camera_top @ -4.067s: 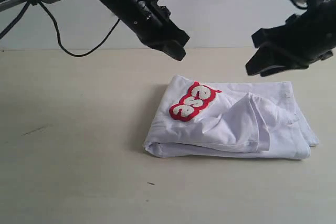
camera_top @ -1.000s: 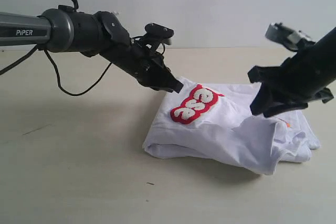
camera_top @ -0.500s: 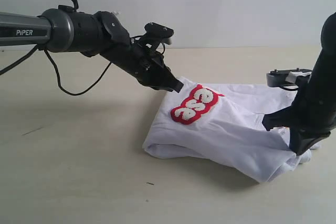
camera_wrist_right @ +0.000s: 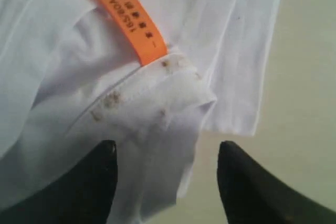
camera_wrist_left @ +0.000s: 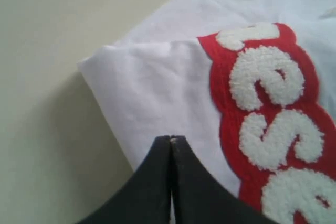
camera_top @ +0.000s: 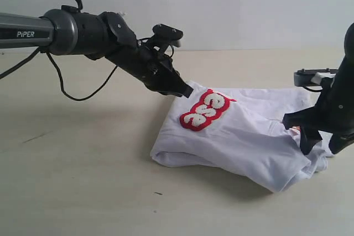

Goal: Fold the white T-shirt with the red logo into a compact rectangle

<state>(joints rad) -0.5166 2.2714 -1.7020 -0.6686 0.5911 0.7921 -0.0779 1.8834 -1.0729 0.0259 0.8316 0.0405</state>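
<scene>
Tabletop (camera_top: 83, 181) beige, matte; white T-shirt (camera_top: 238, 142) folded on it; wall (camera_top: 232, 4) pale.

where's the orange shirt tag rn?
Right wrist view: the orange tag lies on the white T-shirt, just ahead of the open right gripper, at the shirt's right end in the exterior view, away from the red logo.

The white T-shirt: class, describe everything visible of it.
The white T-shirt, seemingly cotton, lies folded in a rumpled rectangle on the table. A fuzzy red logo with white letters shows on top; an orange tag sits at the collar seam. The shut left gripper meets its far corner; the open right gripper straddles its bunched right end.
</scene>
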